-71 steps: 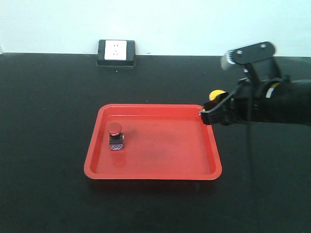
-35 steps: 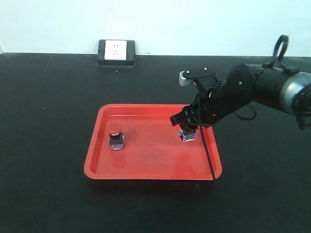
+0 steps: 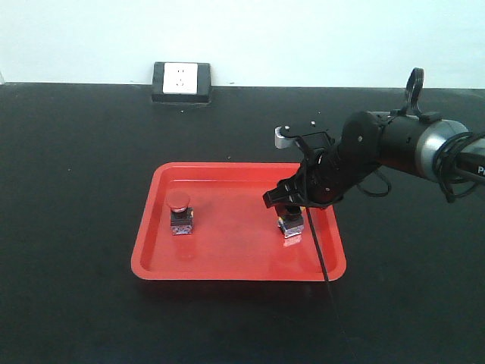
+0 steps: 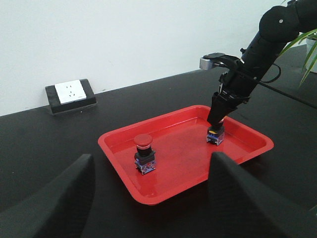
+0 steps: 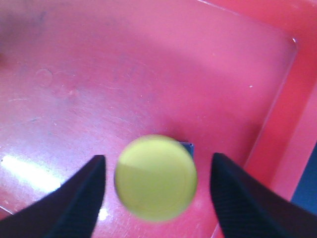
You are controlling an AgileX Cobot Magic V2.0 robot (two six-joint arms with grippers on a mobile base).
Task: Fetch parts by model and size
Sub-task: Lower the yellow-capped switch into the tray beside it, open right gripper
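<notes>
Red tray (image 3: pixel 151 258) on black table (image 3: pixel 76 167), wall socket block (image 3: pixel 181 82) at back edge.

Red-capped switch (image 3: pixel 180 213) upright on tray's left half, nothing touching it. Also visible from left wrist view (image 4: pixel 144 153).

Yellow-capped switch (image 5: pixel 155 177) upright on tray floor near the right wall, cap up. In front view only the base block (image 3: pixel 292 225) visible under the arm; cap hidden by gripper.

Right gripper (image 3: pixel 286 199) directly above yellow-capped switch, pointing down. In right wrist view fingers (image 5: pixel 79 198) spread, one each side of the yellow cap, clear gaps both sides, no contact with cap. Not pinching anything.

Left gripper (image 4: pixel 148 198) well back from tray, over the table, facing it. Two dark fingers (image 4: pixel 59 198) wide apart at bottom of left wrist view, nothing between them.

Green plant leaves (image 4: pixel 309 47) at right edge of left wrist view.
</notes>
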